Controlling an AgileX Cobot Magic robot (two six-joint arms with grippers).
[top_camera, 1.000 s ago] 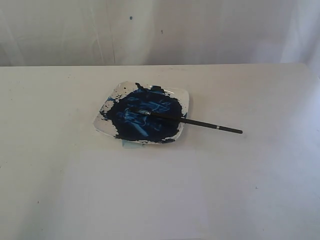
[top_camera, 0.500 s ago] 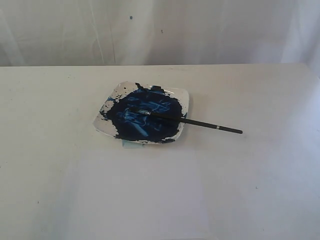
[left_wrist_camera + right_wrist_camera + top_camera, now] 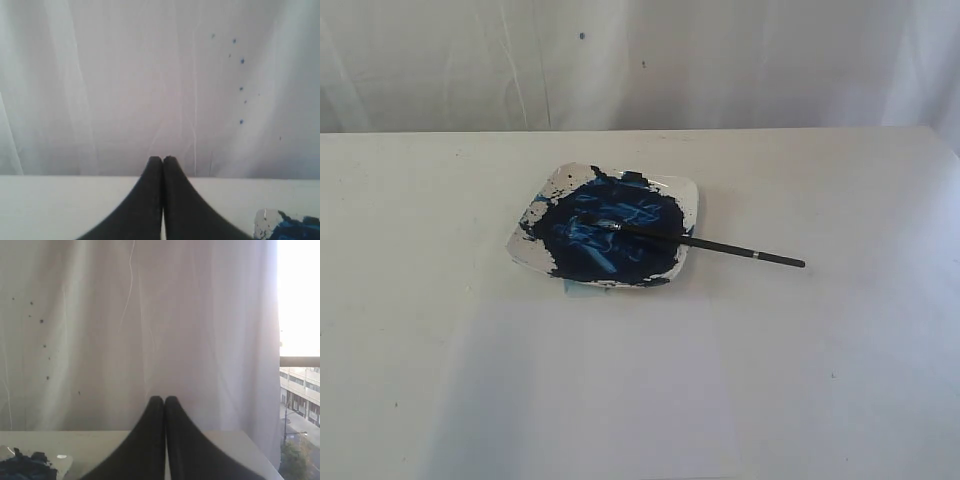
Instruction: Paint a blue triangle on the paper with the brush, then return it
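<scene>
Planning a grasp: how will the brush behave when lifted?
The brush looks thin and straight, so probably light, stiff and apt to roll if nudged. Its tip lies in the blue paint on the plate, so it may drip or smear.

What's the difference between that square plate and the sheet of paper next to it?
The plate is mostly covered in dark blue paint; the paper is blank. The plate is small and squarish; the paper is a larger flat sheet. The brush lies across the plate; nothing lies on the paper. Both are white.
</scene>
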